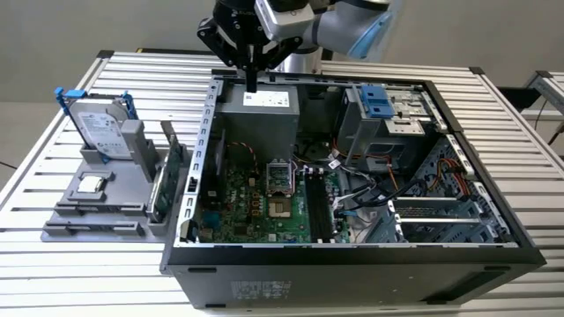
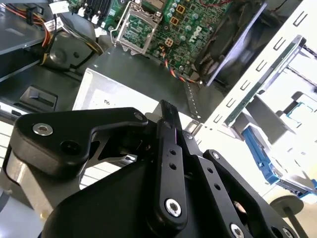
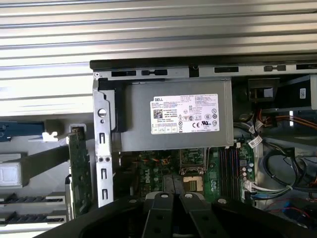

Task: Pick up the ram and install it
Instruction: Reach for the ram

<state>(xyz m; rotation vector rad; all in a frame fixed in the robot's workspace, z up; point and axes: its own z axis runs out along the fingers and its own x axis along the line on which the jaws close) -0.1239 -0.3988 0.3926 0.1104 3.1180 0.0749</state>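
Ram (image 1: pixel 158 191) stands on the rack (image 1: pixel 66 231) beside the case (image 1: pixel 352 261). Your gripper (image 1: pixel 251 86) is pinched closed, empty, above the power supply (image 1: pixel 260 122).

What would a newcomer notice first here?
The open computer case on the slatted table catches the eye, its green motherboard bare. The black gripper hangs over the case's grey power supply, jaws closed. At the exterior view's left, a hard drive in a blue frame stands in a grey holder.
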